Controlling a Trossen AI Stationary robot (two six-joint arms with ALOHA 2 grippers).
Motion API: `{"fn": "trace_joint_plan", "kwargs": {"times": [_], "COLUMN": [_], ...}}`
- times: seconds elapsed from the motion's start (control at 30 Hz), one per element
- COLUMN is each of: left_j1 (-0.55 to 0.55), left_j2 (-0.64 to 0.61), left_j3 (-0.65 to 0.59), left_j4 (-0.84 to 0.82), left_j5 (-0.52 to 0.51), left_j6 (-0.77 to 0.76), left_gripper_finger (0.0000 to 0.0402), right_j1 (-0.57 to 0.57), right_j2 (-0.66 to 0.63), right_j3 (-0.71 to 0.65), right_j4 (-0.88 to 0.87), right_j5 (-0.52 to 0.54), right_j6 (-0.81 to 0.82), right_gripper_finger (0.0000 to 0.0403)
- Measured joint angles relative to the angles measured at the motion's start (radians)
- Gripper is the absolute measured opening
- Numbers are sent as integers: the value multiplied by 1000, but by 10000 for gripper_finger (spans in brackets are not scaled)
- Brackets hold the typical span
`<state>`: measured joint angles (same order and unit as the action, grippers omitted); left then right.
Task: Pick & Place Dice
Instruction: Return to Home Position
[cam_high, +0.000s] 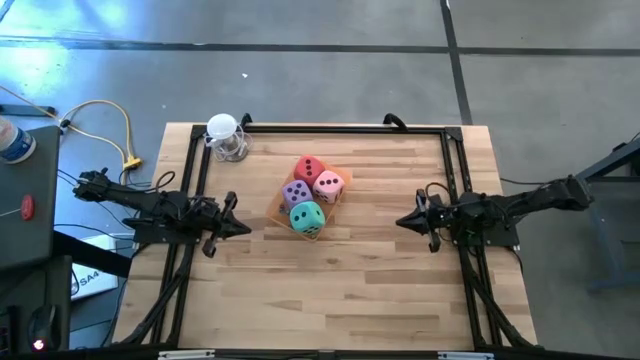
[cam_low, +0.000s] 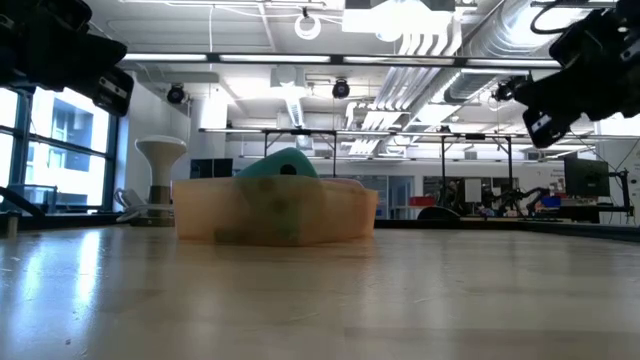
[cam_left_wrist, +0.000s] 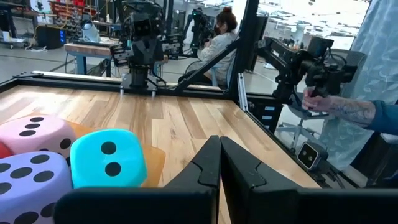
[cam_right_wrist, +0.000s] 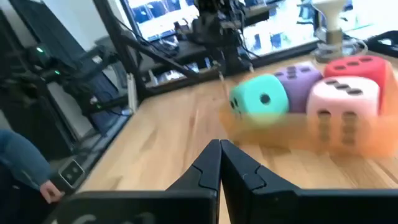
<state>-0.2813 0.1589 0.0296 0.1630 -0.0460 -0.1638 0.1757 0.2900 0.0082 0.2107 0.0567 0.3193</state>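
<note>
From above, the left arm is held well above the bench (cam_high: 330, 280), and the left pincer (cam_high: 235, 225) points toward the orange tray (cam_high: 277, 208) from near its left side. The right pincer (cam_high: 405, 221) points at the tray from the opposite side, well apart from it. All four dice sit together in the tray: the red die (cam_high: 309, 169), the pink die (cam_high: 328, 185), the purple die (cam_high: 296, 194) and the teal die (cam_high: 307, 217). A small white stand (cam_high: 225, 135) is beyond the tray's far left corner, and a yellow cable (cam_high: 115, 120) lies off the bench.

From bench height, the tray stands alone in the middle, and the teal die rises over its rim. Dark arm parts hang high on both sides of it.

In the left wrist view, the left pincer's fingers (cam_left_wrist: 205, 165) are pressed together and hold nothing. The teal die beside them shows a face with two pips. Past the bench edge, a person's hand (cam_left_wrist: 320, 99) holds a dark device.

In the right wrist view, the right pincer is also closed and empty, facing the tray. A blue sleeve (cam_right_wrist: 18, 162) shows at the side.
</note>
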Motion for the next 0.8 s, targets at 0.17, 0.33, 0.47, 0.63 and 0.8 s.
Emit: {"fn": "trace_joint_plan", "kwargs": {"times": [0.17,0.33,0.47,0.63,0.8], "left_j1": [0,0,0,0,0], "left_j2": [0,0,0,0,0], "left_j3": [0,0,0,0,0], "left_j4": [3,3,3,3,3], "left_j5": [-1,-1,0,0,0], "left_j6": [0,0,0,0,0], "left_gripper_finger": [0,0,0,0,0], "right_j1": [0,0,0,1,1], "right_j2": [-40,-81,-100,-124,-258], "right_j3": [0,0,0,22,121], "right_j4": [-91,-86,-125,-186,-387], "right_j5": [83,326,430,266,198], "right_j6": [-31,-103,-63,-38,19], "right_gripper_finger": [2,2,2,2,2]}}
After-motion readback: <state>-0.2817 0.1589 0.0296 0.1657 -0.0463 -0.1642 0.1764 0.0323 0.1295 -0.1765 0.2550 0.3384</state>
